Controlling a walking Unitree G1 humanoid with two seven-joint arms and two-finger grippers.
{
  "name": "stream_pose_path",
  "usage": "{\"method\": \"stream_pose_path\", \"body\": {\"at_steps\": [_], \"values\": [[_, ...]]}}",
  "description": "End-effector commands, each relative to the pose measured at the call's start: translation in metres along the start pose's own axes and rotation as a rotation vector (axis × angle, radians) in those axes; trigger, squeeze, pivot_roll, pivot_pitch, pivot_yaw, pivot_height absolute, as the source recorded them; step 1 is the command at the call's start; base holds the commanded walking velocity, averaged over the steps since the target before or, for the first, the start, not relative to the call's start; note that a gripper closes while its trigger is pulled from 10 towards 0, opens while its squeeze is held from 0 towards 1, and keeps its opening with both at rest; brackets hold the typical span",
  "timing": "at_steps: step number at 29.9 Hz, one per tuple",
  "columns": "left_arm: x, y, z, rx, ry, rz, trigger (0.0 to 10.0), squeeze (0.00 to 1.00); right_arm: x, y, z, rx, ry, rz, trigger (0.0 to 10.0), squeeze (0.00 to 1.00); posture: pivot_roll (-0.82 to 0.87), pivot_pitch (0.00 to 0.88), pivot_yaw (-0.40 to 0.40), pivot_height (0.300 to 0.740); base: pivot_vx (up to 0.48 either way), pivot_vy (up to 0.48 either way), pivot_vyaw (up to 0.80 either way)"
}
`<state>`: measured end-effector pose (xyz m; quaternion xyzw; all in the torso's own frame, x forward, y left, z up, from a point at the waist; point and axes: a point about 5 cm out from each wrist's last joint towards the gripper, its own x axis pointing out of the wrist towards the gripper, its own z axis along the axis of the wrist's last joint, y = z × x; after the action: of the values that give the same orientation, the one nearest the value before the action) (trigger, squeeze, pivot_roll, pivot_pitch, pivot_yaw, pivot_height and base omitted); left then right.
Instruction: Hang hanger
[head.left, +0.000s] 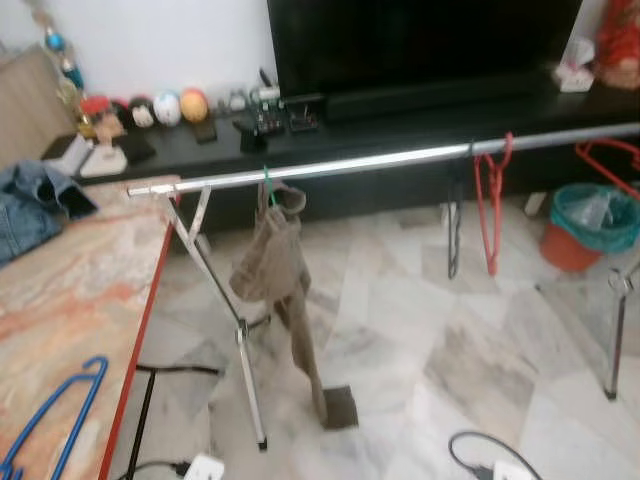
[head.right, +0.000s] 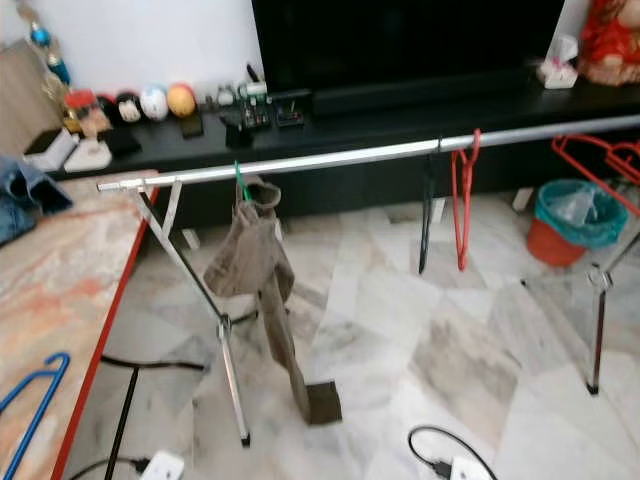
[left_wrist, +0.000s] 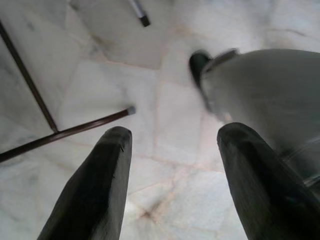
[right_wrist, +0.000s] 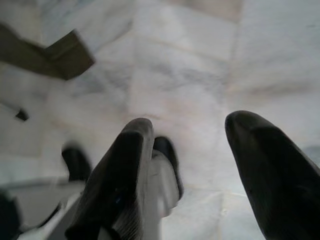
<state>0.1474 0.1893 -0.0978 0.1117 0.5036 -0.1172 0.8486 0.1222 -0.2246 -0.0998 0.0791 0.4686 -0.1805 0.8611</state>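
A silver clothes rail (head.left: 400, 158) runs across the room on a folding stand. Brown trousers (head.left: 283, 290) hang from it on a green hanger (head.left: 267, 186) near its left end. A red hanger (head.left: 491, 205) and a dark hanger (head.left: 454, 235) hang further right. A blue hanger (head.left: 55, 410) lies on the marble table (head.left: 70, 300) at the left. My left gripper (left_wrist: 172, 150) is open over the tiled floor, with nothing between its fingers. My right gripper (right_wrist: 192, 145) is open too, pointing down at the floor.
A denim garment (head.left: 25, 205) lies at the table's far end. A black TV bench (head.left: 400, 120) with small ornaments runs behind the rail. A teal-lined orange bin (head.left: 592, 225) stands at the right beside another red hanger (head.left: 610, 160). Cables (head.left: 480, 455) lie on my arms.
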Motion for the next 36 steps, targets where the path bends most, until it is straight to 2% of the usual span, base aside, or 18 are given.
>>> {"method": "stream_pose_path", "body": {"at_steps": [1,7,19,36], "values": [[-0.0013,0.0068,-0.0013,0.014,0.01,0.014,10.0,0.0,-0.0003,0.0051,-0.0027,0.004,0.011,0.011,10.0,0.0,-0.08,0.0,0.064,0.74,-0.251,0.0,0.0],[-0.0011,0.0065,-0.0008,0.015,0.01,0.015,10.0,0.0,-0.0001,0.0056,-0.0022,-0.002,0.011,0.014,10.0,0.0,-0.08,0.0,0.062,0.74,-0.251,0.0,0.0],[-0.0012,0.0073,-0.0013,0.047,0.018,0.023,10.0,0.0,0.0,0.0064,-0.0017,-0.007,0.008,0.02,10.0,0.0,-0.08,0.002,0.06,0.74,0.0,0.0,0.0],[-0.0013,0.0074,-0.0019,0.06,0.023,0.022,10.0,0.0,0.0,0.0074,-0.0013,-0.006,0.005,0.032,10.0,0.0,-0.08,0.005,0.059,0.74,0.0,-0.288,0.0]]}}
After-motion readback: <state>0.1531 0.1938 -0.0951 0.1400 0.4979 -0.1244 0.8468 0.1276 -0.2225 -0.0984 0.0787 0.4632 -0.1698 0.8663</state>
